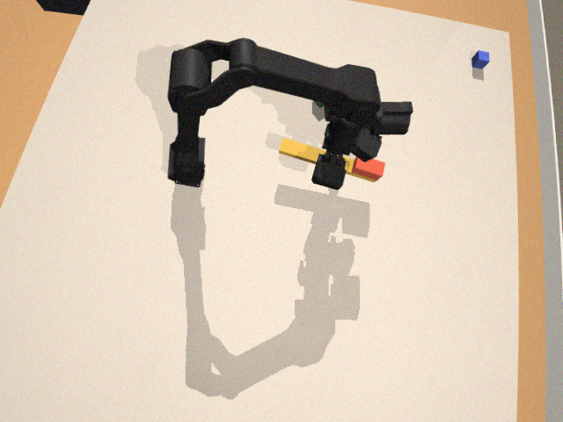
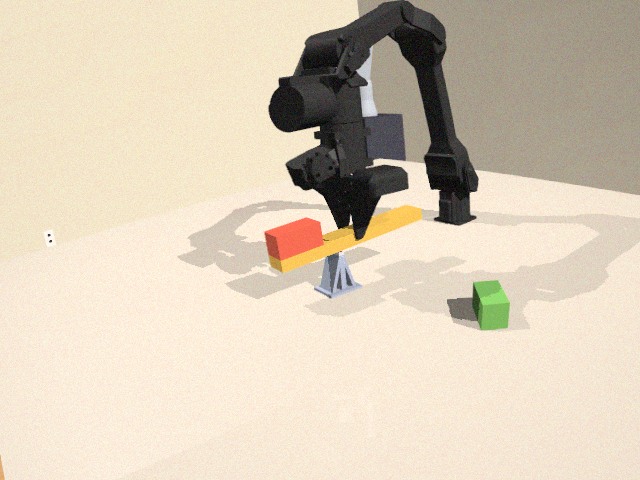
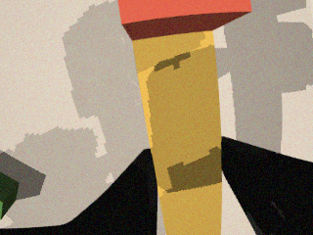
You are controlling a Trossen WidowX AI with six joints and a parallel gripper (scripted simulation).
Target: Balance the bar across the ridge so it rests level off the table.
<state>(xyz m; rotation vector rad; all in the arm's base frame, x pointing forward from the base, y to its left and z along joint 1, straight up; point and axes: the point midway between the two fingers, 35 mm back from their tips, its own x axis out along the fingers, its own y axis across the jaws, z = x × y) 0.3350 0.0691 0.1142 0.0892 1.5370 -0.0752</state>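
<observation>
The yellow bar carries a red block on one end. My gripper is shut on the bar, between the red block and the bare end. The bar is off the table. The grey ridge stands under the bar in the exterior view, between the red block and my fingers; its top meets the bar's underside in that view, but whether they touch is not clear. The ridge is hidden in the other views.
A green block lies on the table to one side of the ridge; the top view shows only a sliver of it beneath the arm. A small blue block lies far off near the table's edge in the top view.
</observation>
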